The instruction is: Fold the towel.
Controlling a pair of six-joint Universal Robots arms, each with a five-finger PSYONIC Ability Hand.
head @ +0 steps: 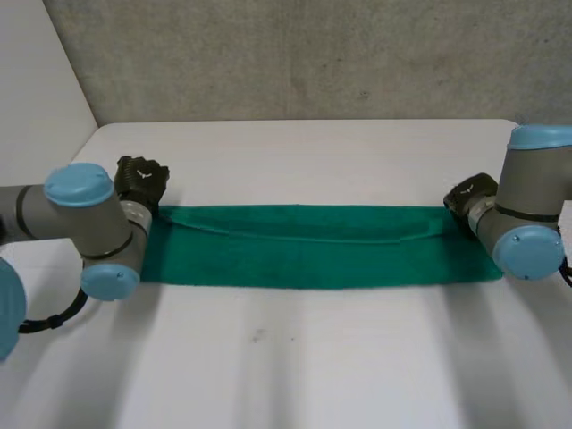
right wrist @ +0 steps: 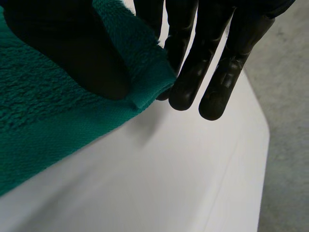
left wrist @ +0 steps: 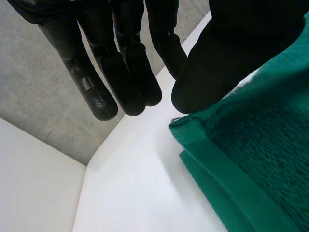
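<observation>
Our towel (head: 313, 255) runs left-right between hands. Left hand (head: 141, 182) — closed — sits at its far corner; right hand (head: 468, 197) pinches the other.

The setting looks like a robotics lab or test cell. A plain white table (head: 304, 357) stands against a rough grey concrete wall (head: 313, 54). Two grey industrial arms with light-blue caps, the left arm (head: 85, 219) and the right arm (head: 527, 206), work over a green towel (head: 313, 255) laid out as a test piece.
</observation>
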